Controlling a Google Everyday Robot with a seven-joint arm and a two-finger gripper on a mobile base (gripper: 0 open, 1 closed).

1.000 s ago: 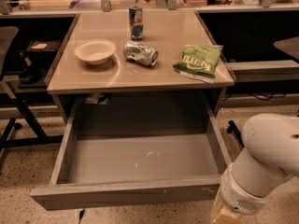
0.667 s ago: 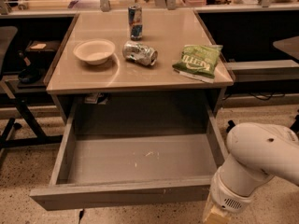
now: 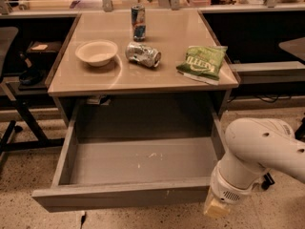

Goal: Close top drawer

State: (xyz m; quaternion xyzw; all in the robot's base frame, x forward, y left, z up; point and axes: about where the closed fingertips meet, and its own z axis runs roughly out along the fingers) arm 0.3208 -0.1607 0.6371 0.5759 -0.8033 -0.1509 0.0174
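The top drawer [image 3: 124,196] is pulled far out of the grey cabinet under the tan countertop [image 3: 95,82]. Its deep tray is empty, and its scuffed floor [image 3: 143,160] shows small pale marks. My white arm [image 3: 259,151] reaches in from the right. My gripper [image 3: 217,208] points down at the bottom of the view, just beside the right end of the drawer's front panel. Its pale yellowish tip shows. I cannot tell whether it touches the front.
On the countertop stand a white bowl [image 3: 96,52], a crushed can lying on its side [image 3: 143,54], an upright can [image 3: 138,22] and a green chip bag [image 3: 202,61]. A dark chair and frame [image 3: 19,80] stand at the left. Another desk [image 3: 293,46] is at the right.
My arm and gripper have moved left, closer to the right end of the drawer front. The drawer has moved slightly inward.
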